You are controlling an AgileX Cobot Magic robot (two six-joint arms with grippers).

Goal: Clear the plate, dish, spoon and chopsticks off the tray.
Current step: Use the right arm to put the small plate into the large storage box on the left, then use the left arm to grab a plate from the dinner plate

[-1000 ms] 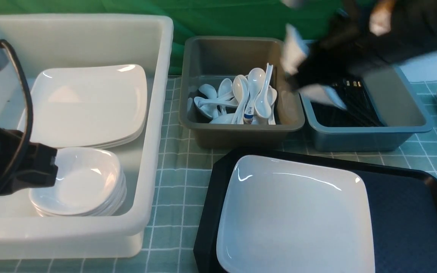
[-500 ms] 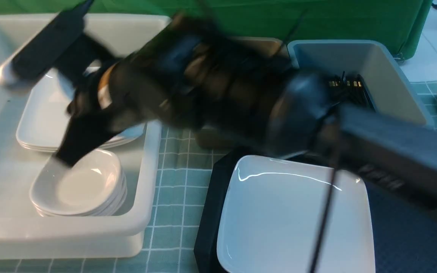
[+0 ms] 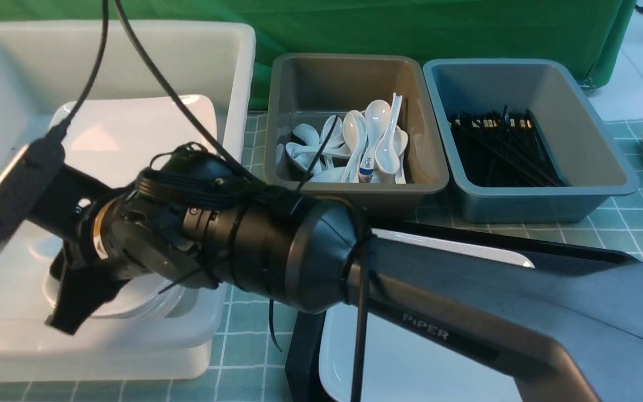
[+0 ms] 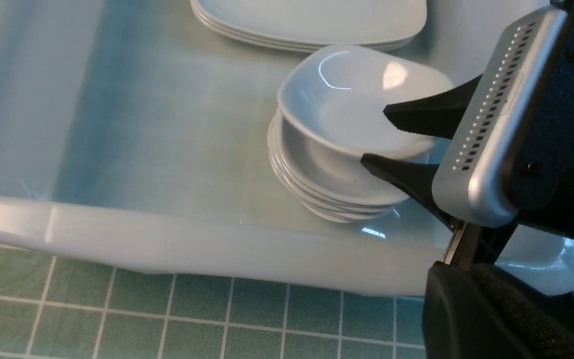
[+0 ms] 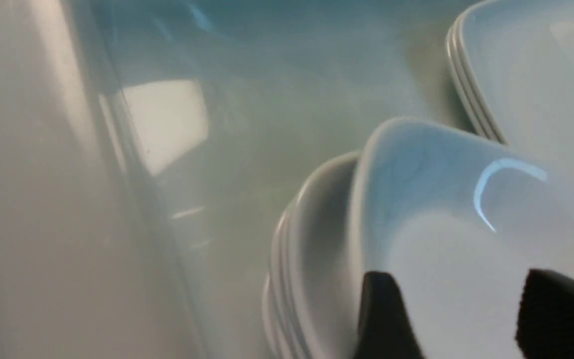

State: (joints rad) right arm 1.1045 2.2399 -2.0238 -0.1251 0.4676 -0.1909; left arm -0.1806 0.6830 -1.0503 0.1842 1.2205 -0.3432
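Tableware clearing, judged to be a little past halfway. The plate (image 3: 394,374) lies on the black tray (image 3: 302,363) and is not yet cleared; most of both is hidden by the right arm, which is stretched across the front view. No spoon or chopsticks can be seen on the visible part of the tray. White spoons (image 3: 377,128) are heaped in a grey bin (image 3: 355,192) and black sticks (image 3: 500,145) are piled in a blue bin (image 3: 522,209). Which of these came from the tray cannot be told.

The dish (image 4: 337,99) is placed on top of a stack of small dishes (image 4: 317,184) inside the white tub (image 3: 132,25), beside a pile of large plates (image 3: 132,134). It sits slightly tilted on the stack.

The right gripper (image 4: 374,134) is held at the dish's near edge. Its jaws are parted, with one finger over the bowl and the other under the rim, so the rim passes between them without being pinched. The dish is judged to be released and resting on the stack. The left gripper is closed and cannot be picked out with certainty in any view.

Left to be done, by this reading: the plate is to be moved off the tray.
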